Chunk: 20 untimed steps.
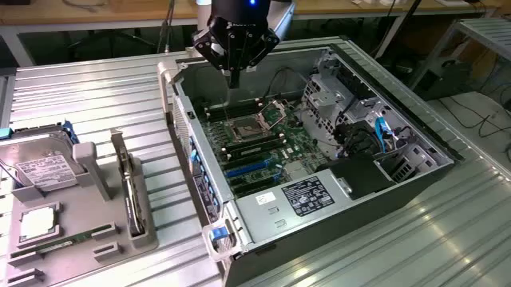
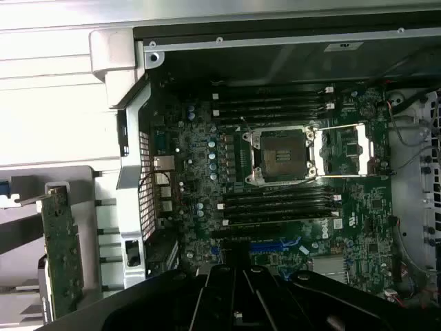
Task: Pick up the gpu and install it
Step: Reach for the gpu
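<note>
Gpu [image 1: 128, 186] stands on edge in the gray holder [image 1: 80, 222], untouched. My gripper [image 1: 233, 82] hovers over the open case [image 1: 399, 98], fingers pressed together, empty.

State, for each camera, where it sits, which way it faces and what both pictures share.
Exterior view: off the arm, raised, looking down slantwise at the open computer case; the claw hangs over it.
Wrist view: on the wrist, looking straight down into the case; the claw's dark body shows in the foreground.
Shared: the processor socket and the gpu standing in its holder beside the case.
</note>
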Each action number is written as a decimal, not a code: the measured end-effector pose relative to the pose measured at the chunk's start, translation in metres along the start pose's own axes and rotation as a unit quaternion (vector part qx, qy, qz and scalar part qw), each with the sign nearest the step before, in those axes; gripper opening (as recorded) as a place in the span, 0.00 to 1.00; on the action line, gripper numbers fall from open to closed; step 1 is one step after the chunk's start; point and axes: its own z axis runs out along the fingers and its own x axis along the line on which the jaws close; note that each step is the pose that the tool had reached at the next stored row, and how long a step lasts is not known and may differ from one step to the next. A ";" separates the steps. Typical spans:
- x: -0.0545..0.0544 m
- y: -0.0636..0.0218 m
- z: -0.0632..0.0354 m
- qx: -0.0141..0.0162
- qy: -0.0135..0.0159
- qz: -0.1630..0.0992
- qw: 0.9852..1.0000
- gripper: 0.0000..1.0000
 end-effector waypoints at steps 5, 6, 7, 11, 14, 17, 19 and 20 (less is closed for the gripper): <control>0.010 -0.0008 -0.0002 0.000 0.000 0.000 1.000 0.11; 0.011 -0.0009 -0.0003 0.000 0.000 0.000 1.000 0.11; 0.013 -0.0010 -0.0003 0.000 0.000 0.000 1.000 0.11; 0.020 -0.0016 -0.0006 0.000 0.000 0.000 1.000 0.11; 0.025 -0.0019 -0.0006 0.000 0.000 0.000 1.000 0.11; 0.029 -0.0022 -0.0008 0.000 0.000 0.000 1.000 0.11; 0.034 -0.0026 -0.0009 0.000 0.000 0.000 1.000 0.11; 0.036 -0.0027 -0.0010 0.000 0.000 0.000 1.000 0.11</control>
